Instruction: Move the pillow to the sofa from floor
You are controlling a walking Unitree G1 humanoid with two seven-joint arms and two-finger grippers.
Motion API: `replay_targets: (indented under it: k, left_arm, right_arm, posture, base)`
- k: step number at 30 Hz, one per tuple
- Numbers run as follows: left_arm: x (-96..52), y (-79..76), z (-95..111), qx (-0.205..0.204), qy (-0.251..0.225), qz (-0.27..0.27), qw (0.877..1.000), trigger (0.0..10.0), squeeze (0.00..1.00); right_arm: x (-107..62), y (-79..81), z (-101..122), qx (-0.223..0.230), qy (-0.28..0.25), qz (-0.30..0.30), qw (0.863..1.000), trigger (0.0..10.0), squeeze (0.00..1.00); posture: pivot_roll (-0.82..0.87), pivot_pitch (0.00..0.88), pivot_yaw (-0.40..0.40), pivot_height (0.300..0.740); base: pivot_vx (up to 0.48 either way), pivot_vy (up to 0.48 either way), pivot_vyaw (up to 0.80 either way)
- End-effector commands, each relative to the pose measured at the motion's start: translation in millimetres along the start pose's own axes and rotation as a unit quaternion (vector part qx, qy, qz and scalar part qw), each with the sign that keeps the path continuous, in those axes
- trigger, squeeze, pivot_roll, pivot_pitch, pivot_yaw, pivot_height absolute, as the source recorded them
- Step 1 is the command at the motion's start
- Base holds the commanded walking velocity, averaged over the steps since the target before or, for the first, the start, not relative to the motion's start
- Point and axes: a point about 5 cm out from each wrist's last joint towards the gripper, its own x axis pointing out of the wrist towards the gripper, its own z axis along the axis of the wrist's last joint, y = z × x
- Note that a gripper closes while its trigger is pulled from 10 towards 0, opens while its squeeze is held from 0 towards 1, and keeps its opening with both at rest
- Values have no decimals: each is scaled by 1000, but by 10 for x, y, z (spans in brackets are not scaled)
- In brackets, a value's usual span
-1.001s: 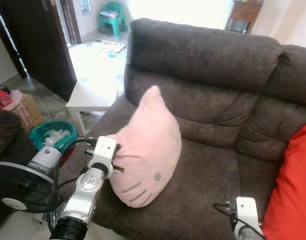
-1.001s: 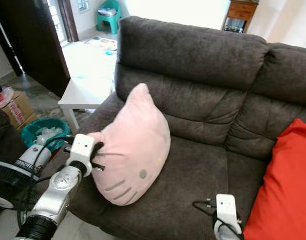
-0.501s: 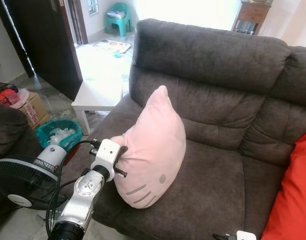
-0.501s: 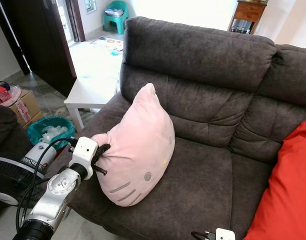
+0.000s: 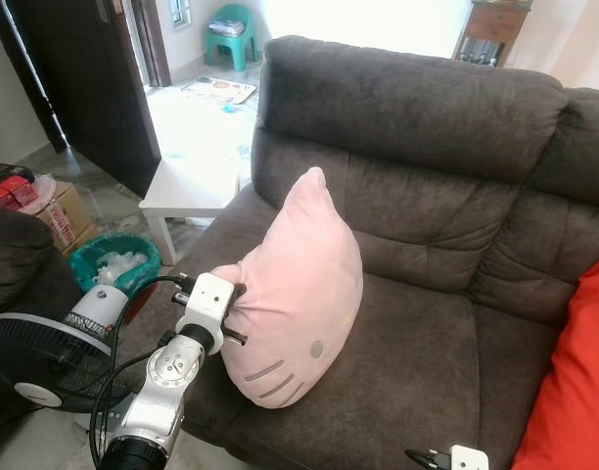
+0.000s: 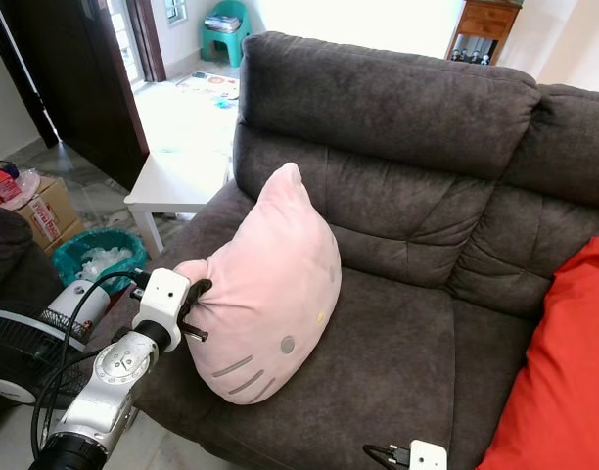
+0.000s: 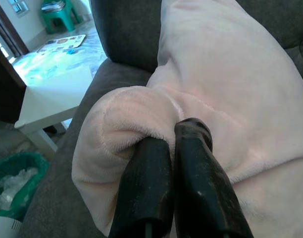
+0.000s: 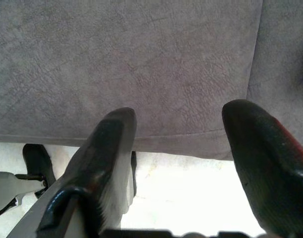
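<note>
Dark brown sofa (image 5: 427,127) takes most of the view. Pink pillow (image 5: 295,289) stands upright on the sofa's left seat cushion, near its front edge, pointed ear up, stitched whiskers facing out. Red cushion (image 5: 574,392) at the sofa's right end. White side table (image 5: 187,186) beside the left armrest, fan (image 5: 45,357) on the floor nearby. Left gripper (image 7: 178,144): fingers clamped tight on a bunched fold at the pillow's left edge. Right gripper (image 8: 181,131): fingers spread apart, holding nothing, over the seat's front edge.
</note>
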Motion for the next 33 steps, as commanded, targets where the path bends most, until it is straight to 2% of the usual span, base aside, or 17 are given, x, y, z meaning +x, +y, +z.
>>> replay_targets:
  k: [1,10,11,12,13,14,26,33]
  left_arm:
    - [31,51,116,8,-30,8,1000,10000,0]
    - [26,9,100,6,-30,0,1000,10000,0]
    - [23,0,99,5,-30,-3,1000,10000,110]
    - [22,-4,104,3,-32,-3,999,10000,796]
    - [22,-6,108,2,-33,-4,999,10000,796]
    - [23,-9,113,2,-34,-4,999,10000,1000]
    - [23,-17,122,8,-34,-6,999,10000,1000]
    - [-60,60,227,16,-57,5,998,10000,1000]
  right_arm:
    - [-8,-19,-16,1,-1,-2,1000,10000,0]
    - [-30,-7,-65,-5,-1,4,1000,10000,0]
    - [-34,-11,-74,-5,-1,4,1000,10000,0]
    - [-37,-20,-81,-6,0,2,1000,10000,0]
    - [-39,-27,-85,-7,0,1,1000,10000,0]
    - [-42,-35,-93,-7,1,-1,1000,10000,0]
    - [-42,-50,-98,-15,4,-2,1000,10000,0]
    - [-36,-59,-78,-13,1,-7,1000,10000,0]
  posture:
    - [70,0,-42,740]
    - [73,0,-43,740]
    - [74,0,-43,740]
    - [76,0,-46,740]
    - [76,0,-46,740]
    - [76,0,-47,740]
    - [78,0,-51,740]
    - [87,0,-49,740]
  base:
    - [0,0,0]
    - [0,0,0]
    - [0,0,0]
    - [0,0,0]
    - [0,0,0]
    - [0,0,0]
    - [0,0,0]
    - [0,0,0]
